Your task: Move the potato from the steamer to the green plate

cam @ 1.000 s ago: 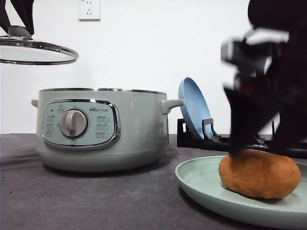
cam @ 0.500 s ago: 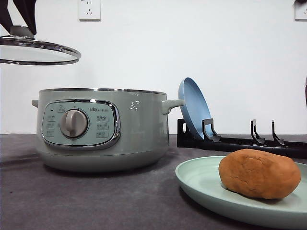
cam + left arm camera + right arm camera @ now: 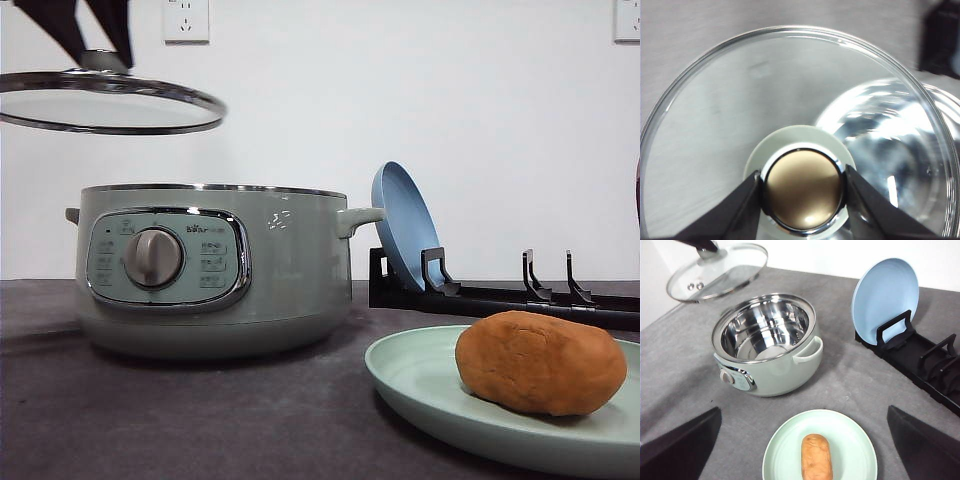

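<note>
The orange-brown potato (image 3: 540, 362) lies on the pale green plate (image 3: 420, 385) at the front right, also seen from above as potato (image 3: 816, 457) on plate (image 3: 780, 450). The sage-green steamer (image 3: 210, 270) stands open, and its steel bowl (image 3: 762, 330) holds nothing. My left gripper (image 3: 100, 50) is shut on the knob (image 3: 802, 187) of the glass lid (image 3: 110, 100) and holds it in the air, above and left of the steamer. My right gripper (image 3: 804, 411) is open, high above the plate, with its fingers (image 3: 680, 450) far apart.
A blue plate (image 3: 405, 225) stands upright in a black dish rack (image 3: 500, 300) behind the green plate. The grey table (image 3: 200, 420) stretches in front of the steamer. A white wall with sockets (image 3: 186, 20) closes the back.
The right arm, just above the potato a second ago, has pulled up and away. The left gripper has carried the lid rightward, toward the steamer.
</note>
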You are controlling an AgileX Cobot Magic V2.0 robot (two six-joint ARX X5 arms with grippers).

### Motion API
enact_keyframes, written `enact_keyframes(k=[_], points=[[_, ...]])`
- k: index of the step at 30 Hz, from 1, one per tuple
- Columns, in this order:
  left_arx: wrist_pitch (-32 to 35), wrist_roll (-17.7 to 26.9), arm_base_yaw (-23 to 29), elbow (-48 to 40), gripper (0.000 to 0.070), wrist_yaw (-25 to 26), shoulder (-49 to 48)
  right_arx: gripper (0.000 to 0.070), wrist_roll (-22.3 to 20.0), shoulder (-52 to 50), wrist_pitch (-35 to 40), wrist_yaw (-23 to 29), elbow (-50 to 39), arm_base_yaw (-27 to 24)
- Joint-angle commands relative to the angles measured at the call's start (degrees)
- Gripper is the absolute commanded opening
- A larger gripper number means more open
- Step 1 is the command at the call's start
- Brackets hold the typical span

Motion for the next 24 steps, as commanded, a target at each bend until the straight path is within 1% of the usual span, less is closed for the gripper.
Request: enact_keyframes(k=[1, 6, 12, 21, 24], points=[[1.5, -0.6, -1.7, 2.4, 0.0000, 0.5, -1.1, 0.0695, 1.1, 0.3, 0.3, 0.2, 0.9, 0.3], [1.5, -0.2, -6.6, 2.4, 0.0000, 0.5, -1.0, 0.0695, 1.1, 0.4, 0.5, 0.2, 0.9, 0.3], [1.3, 0.6, -11.3, 2.4, 0.0000, 0.5, -1.0, 0.0694, 1.1, 0.4, 0.6, 0.2, 0.9, 0.3], [-0.2, 0.8, -14.4, 2.3, 0.0000, 0.5, -1.0, 0.0694, 1.2, 0.4, 0.4, 0.1, 0.9, 0.3], [-0.6, 0.8, -15.2, 1.4, 0.0000, 0.5, -1.0, 0.0695, 1.9, 0.4, 0.4, 0.1, 0.9, 0.3]])
